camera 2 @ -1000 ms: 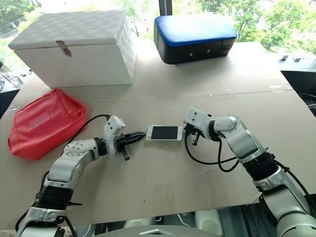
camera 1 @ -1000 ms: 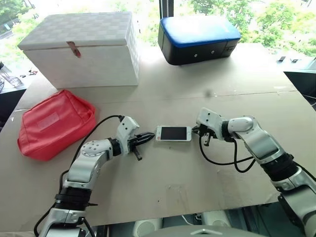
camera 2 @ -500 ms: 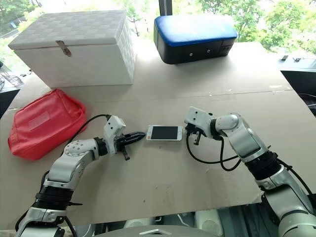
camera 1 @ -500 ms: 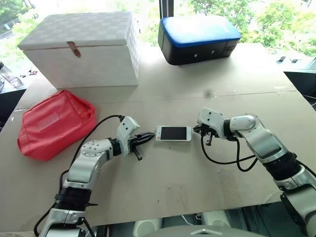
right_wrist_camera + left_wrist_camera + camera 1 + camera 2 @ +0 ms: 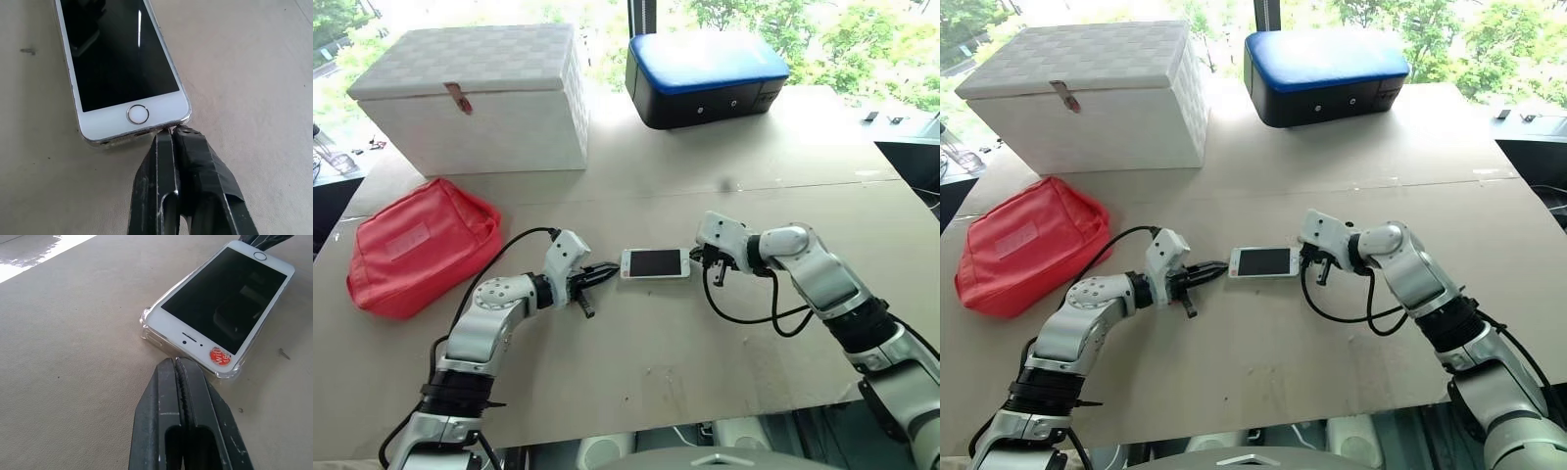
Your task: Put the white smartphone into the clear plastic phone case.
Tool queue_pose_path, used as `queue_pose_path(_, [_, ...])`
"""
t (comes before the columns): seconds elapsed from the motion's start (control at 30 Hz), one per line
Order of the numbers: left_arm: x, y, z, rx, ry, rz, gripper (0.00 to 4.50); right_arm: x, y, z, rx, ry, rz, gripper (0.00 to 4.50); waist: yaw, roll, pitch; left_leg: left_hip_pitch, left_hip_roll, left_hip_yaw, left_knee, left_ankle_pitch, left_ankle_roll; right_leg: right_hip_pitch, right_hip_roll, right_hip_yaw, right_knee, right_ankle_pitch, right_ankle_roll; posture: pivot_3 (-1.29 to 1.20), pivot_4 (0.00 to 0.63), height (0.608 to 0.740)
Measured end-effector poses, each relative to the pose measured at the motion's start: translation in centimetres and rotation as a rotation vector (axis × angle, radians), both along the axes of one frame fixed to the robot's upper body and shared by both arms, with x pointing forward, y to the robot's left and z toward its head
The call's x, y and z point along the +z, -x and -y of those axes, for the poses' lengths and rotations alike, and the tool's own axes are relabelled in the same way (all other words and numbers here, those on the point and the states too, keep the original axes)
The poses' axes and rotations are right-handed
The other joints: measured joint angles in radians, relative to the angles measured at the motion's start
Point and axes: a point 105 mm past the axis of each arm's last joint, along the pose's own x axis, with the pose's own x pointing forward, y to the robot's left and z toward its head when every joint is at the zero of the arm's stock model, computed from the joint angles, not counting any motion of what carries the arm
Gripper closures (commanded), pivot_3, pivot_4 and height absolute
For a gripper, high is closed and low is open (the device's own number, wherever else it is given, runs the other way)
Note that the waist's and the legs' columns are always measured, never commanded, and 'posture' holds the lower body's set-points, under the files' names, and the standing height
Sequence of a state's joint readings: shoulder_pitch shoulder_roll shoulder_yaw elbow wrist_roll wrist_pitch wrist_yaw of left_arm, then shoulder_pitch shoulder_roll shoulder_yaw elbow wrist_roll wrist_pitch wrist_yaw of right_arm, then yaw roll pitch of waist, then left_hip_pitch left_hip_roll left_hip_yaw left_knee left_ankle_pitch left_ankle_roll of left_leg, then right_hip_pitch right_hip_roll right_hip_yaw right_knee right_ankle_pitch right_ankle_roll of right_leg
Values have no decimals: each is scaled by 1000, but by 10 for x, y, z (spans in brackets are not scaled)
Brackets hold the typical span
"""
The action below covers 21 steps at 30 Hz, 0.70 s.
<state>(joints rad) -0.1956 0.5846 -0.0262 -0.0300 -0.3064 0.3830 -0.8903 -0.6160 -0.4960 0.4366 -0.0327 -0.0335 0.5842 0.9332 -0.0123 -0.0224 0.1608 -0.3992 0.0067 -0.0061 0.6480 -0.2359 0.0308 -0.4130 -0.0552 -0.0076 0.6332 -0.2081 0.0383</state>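
1. Left eye view gives me both arms reaching inward over the table (image 5: 636, 372), each forearm bent in from its side so the grippers face one another across the white smartphone (image 5: 655, 263).
2. I see the left gripper (image 5: 609, 271) lying low and nearly level, its two black fingers pressed together with nothing between them, the tips just beside the phone's earpiece end.
3. From the left wrist view, those shut fingers (image 5: 181, 396) stop right at the corner carrying a small red sticker (image 5: 219, 356); whether they touch it I cannot tell.
4. I see the right gripper (image 5: 702, 259) tilted downward from the opposite side, fingers likewise pressed together and holding nothing.
5. In the right wrist view its fingertips (image 5: 168, 134) meet the phone's bottom edge just below the home button.
6. The phone lies flat, screen up, seated inside the clear plastic phone case (image 5: 146, 328), whose rim shows around its edges.
7. Farther back on the tan surface I see a red pouch (image 5: 421, 245), a white box (image 5: 480, 98) and a blue-topped black case (image 5: 705, 78), with green foliage beyond.
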Motion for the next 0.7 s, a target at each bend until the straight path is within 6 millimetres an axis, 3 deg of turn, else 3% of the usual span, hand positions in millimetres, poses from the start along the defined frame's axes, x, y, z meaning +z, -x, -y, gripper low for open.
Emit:
queue_pose_path(0.23, [2,3,-7,10,6,0,4475,0,-3,2,-12,5,30,4500,-2,0,0,0,0,0,0,0,0,0,0,0,0,0,0,0,150,740])
queue_pose_path(0.4, [35,9,-14,-29,88,63,4475,5,1,20,-78,-70,7,4500,5,0,1,-2,0,-1,-1,0,0,0,-1,-1,-3,0,0,0,150,740])
queue_pose_path(0.5, [42,12,3,-83,142,67,4475,12,7,21,-80,-116,-5,4500,4,1,1,-3,-1,0,0,0,0,0,-2,-1,-5,0,1,0,150,740])
queue_pose_path(0.7, [15,7,44,-113,127,7,4475,16,11,2,-55,-179,-4,4500,0,0,1,-2,0,0,0,0,0,0,1,0,-4,1,1,0,150,740])
